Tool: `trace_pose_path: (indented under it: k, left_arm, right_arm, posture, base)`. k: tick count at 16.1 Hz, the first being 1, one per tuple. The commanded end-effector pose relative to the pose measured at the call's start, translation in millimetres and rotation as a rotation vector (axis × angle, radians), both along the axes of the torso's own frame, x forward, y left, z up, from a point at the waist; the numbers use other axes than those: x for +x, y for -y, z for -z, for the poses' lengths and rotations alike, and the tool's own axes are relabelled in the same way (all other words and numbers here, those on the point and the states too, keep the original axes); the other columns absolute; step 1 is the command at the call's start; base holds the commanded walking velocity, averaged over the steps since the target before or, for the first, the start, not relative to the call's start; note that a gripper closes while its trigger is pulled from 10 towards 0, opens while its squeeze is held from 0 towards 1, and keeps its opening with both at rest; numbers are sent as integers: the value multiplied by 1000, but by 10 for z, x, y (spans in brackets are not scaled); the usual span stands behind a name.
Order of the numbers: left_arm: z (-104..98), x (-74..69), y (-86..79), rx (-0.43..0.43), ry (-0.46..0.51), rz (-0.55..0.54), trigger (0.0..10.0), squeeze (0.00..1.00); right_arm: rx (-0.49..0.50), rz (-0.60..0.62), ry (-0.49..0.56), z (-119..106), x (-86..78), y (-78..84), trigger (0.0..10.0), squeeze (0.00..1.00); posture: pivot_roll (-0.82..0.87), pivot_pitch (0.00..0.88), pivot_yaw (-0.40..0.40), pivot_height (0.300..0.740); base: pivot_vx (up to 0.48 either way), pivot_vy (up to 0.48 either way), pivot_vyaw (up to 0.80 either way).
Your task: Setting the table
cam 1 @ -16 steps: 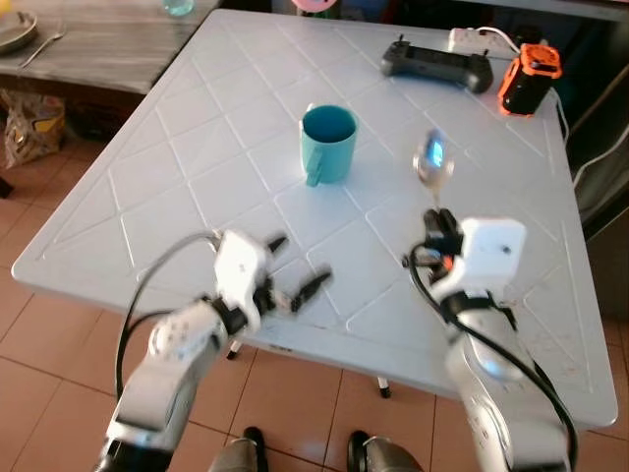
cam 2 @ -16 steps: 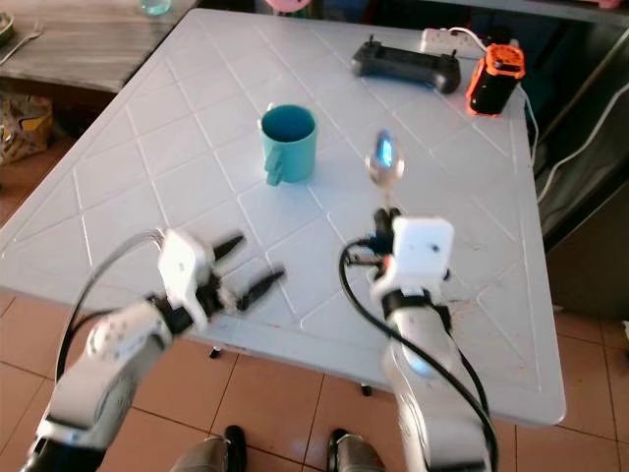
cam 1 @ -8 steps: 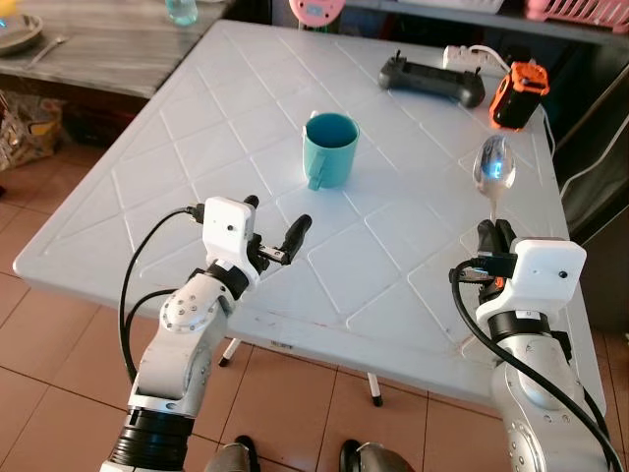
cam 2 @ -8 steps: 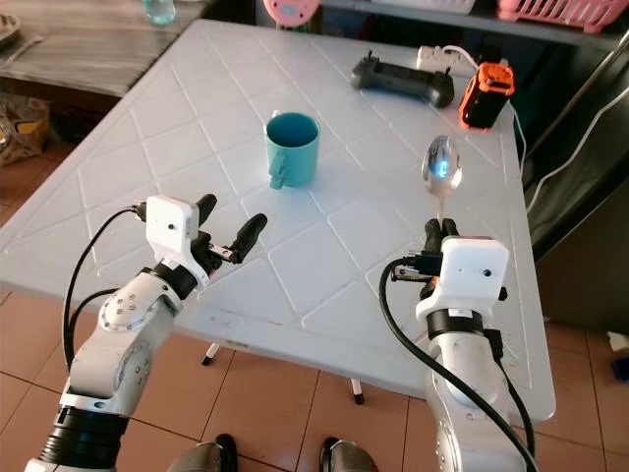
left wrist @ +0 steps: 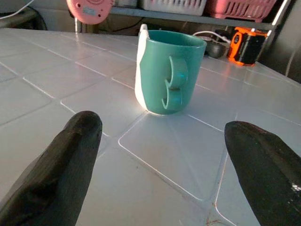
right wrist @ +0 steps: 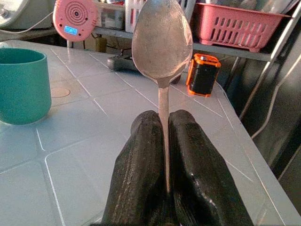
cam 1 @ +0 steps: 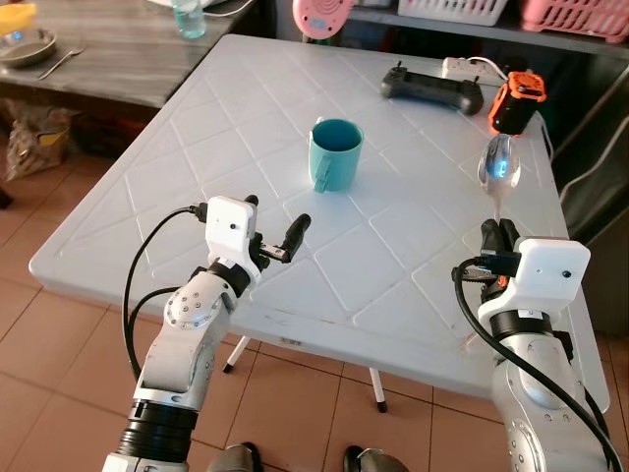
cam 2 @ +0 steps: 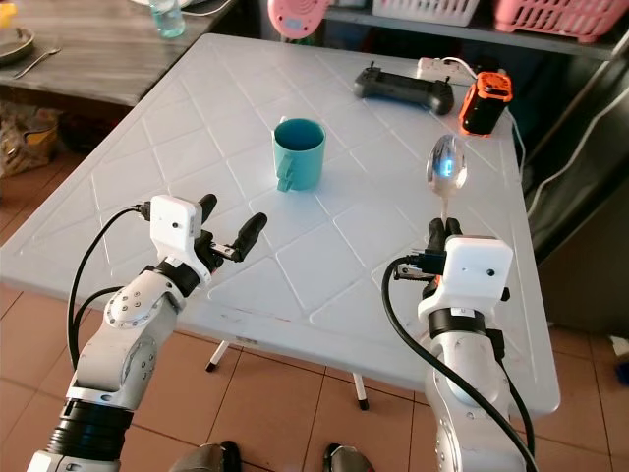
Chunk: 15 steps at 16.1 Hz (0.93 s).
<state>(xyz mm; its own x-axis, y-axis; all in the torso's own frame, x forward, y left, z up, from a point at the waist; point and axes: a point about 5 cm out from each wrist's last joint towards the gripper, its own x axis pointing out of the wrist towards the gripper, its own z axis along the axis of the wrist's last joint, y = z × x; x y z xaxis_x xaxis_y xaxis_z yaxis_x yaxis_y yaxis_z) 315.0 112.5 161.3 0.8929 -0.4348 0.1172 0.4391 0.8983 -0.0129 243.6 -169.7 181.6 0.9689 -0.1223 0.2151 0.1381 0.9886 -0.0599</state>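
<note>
A spoon [cam 2: 444, 169] is clamped upright in the right pincer [cam 2: 443, 232] above the counter [cam 2: 177, 128]; left pincer [cam 2: 228, 233] gapes empty. Next, it must be laid beside the teal mug [cam 2: 298, 152].

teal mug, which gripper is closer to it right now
Left. The open left gripper hovers just in front of the teal mug, pointing at its handle. The right gripper, clamping the spoon, is farther off to the mug's right.

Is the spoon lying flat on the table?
No, the right gripper holds the spoon upright by its handle, with its bowl above the white table.
</note>
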Motion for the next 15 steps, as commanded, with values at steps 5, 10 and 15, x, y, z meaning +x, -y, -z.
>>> trace_pose_path:
  k: [5, 10, 15]
  left_arm:
    - [36, 29, -40, 9, -7, -22, 10000, 0]
    - [50, 30, -19, 11, -4, -21, 10000, 0]
    - [63, 13, 29, 10, 2, -13, 10000, 0]
  right_arm:
    - [6, 29, -3, 11, -23, 47, 10000, 0]
    - [7, 29, -2, 8, -9, 34, 10000, 0]
    - [6, 32, 2, -6, 5, 37, 10000, 0]
  posture:
    - [57, 132, -24, 740]
    - [57, 136, -24, 740]
    - [54, 141, -28, 740]
  base:
    - [0, 315, -661]
    - [0, 364, -204]
    - [0, 435, 0]
